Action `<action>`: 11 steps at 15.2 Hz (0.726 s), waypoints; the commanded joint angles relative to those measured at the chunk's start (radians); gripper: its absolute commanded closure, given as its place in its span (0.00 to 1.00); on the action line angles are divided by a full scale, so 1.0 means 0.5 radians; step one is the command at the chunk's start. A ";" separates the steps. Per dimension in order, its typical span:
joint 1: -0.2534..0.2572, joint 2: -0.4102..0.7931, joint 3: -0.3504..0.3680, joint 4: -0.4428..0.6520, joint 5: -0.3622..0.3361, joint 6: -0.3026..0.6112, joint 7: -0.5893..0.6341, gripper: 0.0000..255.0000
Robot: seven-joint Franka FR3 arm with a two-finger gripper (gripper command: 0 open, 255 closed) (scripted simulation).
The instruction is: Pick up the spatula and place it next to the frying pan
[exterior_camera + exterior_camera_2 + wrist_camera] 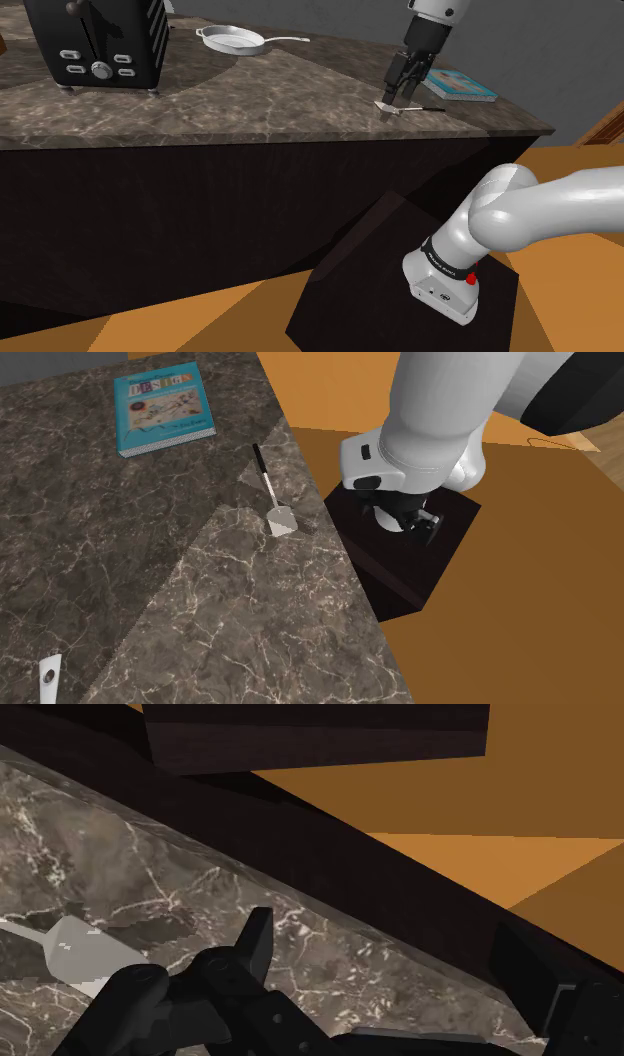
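Home kitchen. Dark marble counter [260, 105] carries a black toaster [100, 38], a pale frying pan [236, 40] and a spatula [280, 520]. Orange-brown floor [570, 290] below.

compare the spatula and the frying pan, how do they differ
The spatula is slim and flat, with a black handle and pale blade; the frying pan is round, rimmed and all pale. The spatula lies near the counter edge facing the stand, the frying pan far back by the toaster. Both rest on the marble counter.
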 commanded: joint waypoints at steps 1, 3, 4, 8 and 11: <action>0.000 0.000 0.000 0.000 0.000 0.000 0.000 0.00; 0.019 -0.063 -0.102 -0.060 -0.094 -0.017 -0.234 0.00; 0.028 -0.089 -0.156 -0.085 -0.145 -0.023 -0.351 0.00; 0.065 -0.149 -0.381 -0.145 -0.362 -0.028 -0.823 0.00; 0.097 -0.147 -0.559 -0.150 -0.530 -0.006 -1.180 0.00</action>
